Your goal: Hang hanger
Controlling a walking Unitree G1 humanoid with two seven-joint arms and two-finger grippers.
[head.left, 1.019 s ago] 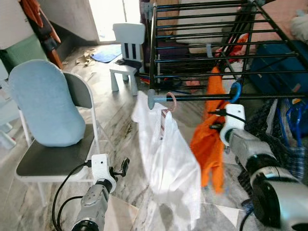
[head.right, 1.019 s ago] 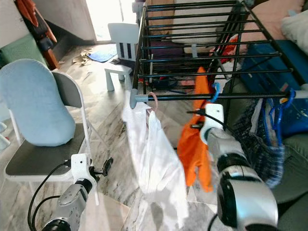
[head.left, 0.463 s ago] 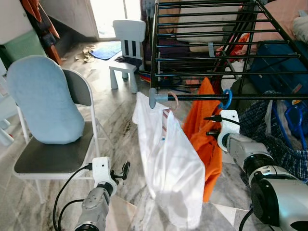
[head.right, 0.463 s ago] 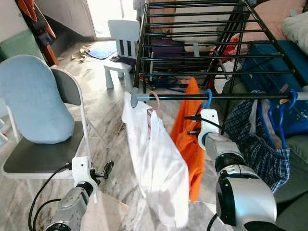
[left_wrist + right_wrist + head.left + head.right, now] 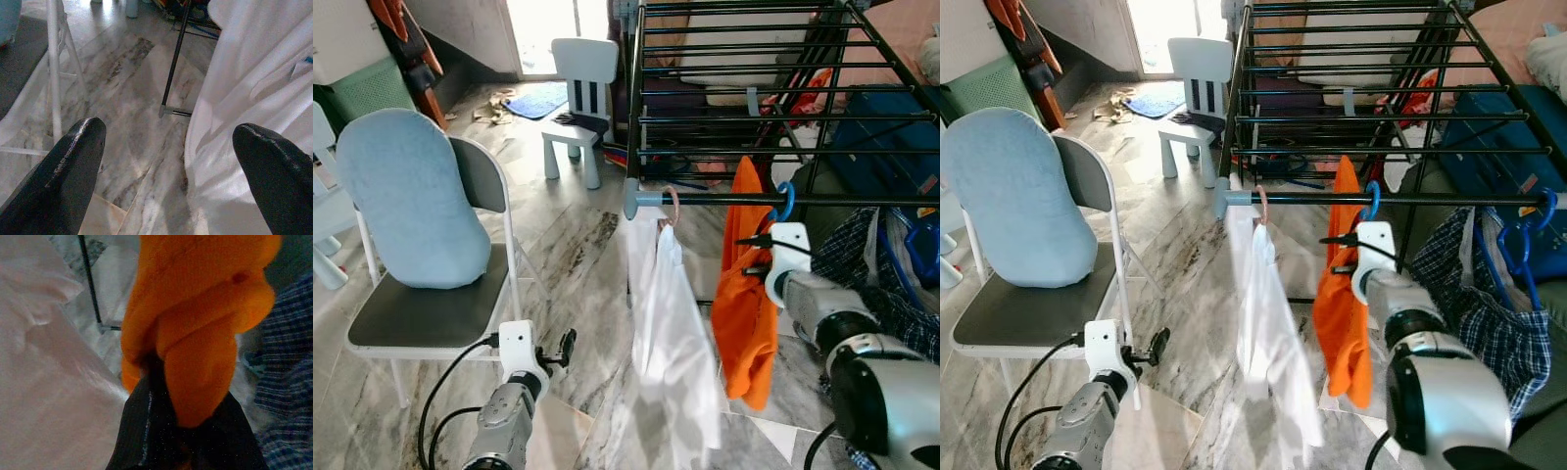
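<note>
A black drying rack [image 5: 734,93] stands ahead, with its front rail [image 5: 862,200] nearest me. A white garment [image 5: 671,323] hangs from that rail on a pink hanger [image 5: 672,201]. Just to its right an orange garment [image 5: 744,313] hangs on a blue hanger [image 5: 786,201], whose hook sits over the rail. My right gripper [image 5: 164,377] is at the orange garment's upper edge and shut on the cloth, which folds over its fingers [image 5: 146,431]. My left gripper [image 5: 566,345] is low by the chair, open, and holds nothing.
A folding chair [image 5: 421,313] with a blue cushion stands at my left. A small white chair [image 5: 579,88] is farther back by the rack's corner. A plaid garment [image 5: 1489,313] hangs on a blue hanger at the rail's right end. Bags and bedding lie under the rack.
The whole view has shifted. The orange garment swung left behind the white one, then back, and now hangs straighter. The white garment has turned more edge-on. My right gripper stays on the orange cloth.
</note>
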